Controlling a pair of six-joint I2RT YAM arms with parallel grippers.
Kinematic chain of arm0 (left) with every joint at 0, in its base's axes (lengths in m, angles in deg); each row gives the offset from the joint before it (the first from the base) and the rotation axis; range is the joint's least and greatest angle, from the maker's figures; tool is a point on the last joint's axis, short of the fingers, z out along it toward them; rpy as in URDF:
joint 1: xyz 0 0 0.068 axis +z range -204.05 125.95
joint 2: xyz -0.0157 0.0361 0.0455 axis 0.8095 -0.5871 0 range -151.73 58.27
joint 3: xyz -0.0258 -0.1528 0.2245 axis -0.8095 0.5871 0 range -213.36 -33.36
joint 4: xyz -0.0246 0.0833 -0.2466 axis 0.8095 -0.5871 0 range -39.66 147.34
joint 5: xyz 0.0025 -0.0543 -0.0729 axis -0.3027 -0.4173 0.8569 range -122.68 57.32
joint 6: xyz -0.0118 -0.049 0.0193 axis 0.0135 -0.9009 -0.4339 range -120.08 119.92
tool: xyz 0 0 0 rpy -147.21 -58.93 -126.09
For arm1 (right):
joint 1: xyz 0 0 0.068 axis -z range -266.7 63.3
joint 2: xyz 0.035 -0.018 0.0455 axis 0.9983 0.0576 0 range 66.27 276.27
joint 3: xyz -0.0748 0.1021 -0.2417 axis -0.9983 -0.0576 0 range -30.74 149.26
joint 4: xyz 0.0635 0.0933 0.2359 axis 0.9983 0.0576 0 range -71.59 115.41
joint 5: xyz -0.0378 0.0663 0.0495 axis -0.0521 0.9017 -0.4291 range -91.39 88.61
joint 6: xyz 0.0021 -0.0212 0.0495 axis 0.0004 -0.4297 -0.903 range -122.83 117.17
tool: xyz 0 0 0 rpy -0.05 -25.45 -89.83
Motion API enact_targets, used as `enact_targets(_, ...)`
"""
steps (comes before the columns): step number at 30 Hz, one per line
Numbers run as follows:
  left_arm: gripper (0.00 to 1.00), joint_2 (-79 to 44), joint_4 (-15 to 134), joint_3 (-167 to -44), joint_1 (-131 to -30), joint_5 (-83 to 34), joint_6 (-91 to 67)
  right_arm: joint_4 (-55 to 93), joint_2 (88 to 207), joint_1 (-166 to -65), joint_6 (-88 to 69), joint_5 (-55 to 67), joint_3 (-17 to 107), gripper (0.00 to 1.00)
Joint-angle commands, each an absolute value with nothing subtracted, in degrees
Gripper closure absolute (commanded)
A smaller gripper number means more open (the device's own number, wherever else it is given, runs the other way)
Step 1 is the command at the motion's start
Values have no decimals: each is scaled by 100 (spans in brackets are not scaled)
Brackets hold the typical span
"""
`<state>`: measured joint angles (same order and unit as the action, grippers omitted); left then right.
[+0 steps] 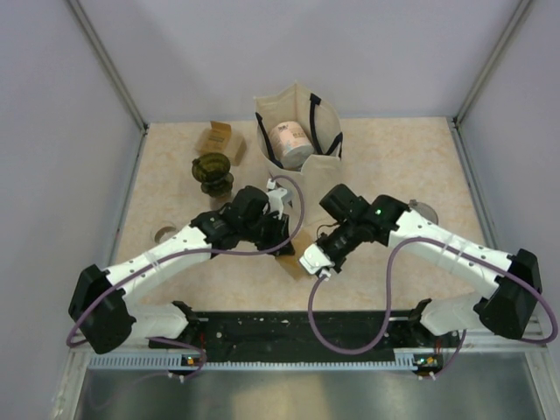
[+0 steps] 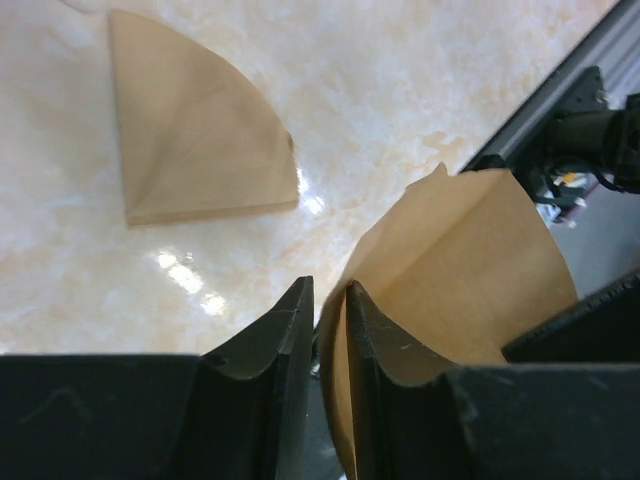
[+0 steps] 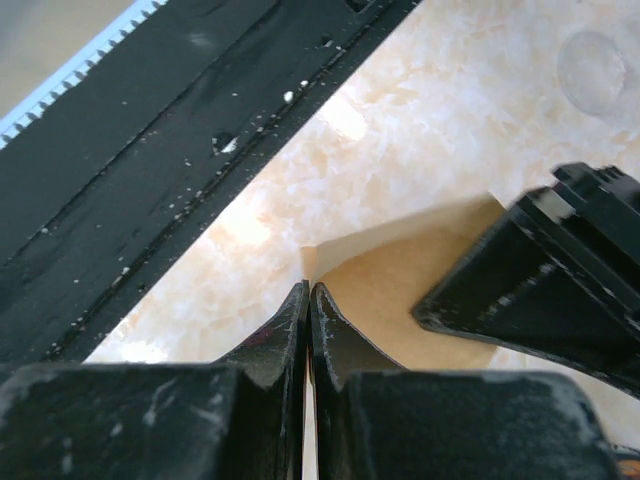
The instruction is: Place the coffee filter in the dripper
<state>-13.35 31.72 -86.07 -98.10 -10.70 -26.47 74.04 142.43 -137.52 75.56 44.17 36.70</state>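
Coffee filter (image 2: 470,270): tan paper cone, held upright between the two arms over the bench (image 1: 394,149), near its front edge, partly spread open.
Left gripper (image 2: 330,330): jaws nearly together, closing around one wall of the paper at its rim.
Right gripper (image 3: 308,300): jaws pressed together on a thin edge of the same paper.
Dripper (image 1: 213,172): dark glass, standing at the left rear, well apart from the filter.
Spare filter (image 2: 190,140): lies flat and folded on the bench.
Handling: probably very light, limp, and easy to crease or tear; a quick swing could fold it over.
Where to hold: likely best at the rim, one layer only, so the cone goes in open and point first.
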Motion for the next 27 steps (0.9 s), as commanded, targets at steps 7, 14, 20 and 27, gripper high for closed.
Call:
enact_targets(7, 84, -1178, 3115, -8970, -9834, -2221, -2346, 7457, 13869, -14022, 7302, 4677, 3413, 100)
enact_targets(14, 97, -1161, 3098, -8917, -9834, -2309, -2363, 7290, 13869, -14066, 7091, 4607, 3307, 100)
enact_targets(20, 100, -1099, 3054, -8882, -9834, -2512, -2407, 7211, 13720, -14180, 7003, 4510, 3211, 100)
enact_targets(27, 100, -1143, 2922, -8943, -9834, -2819, -2443, 7202, 13658, -14514, 6748, 4150, 3210, 100)
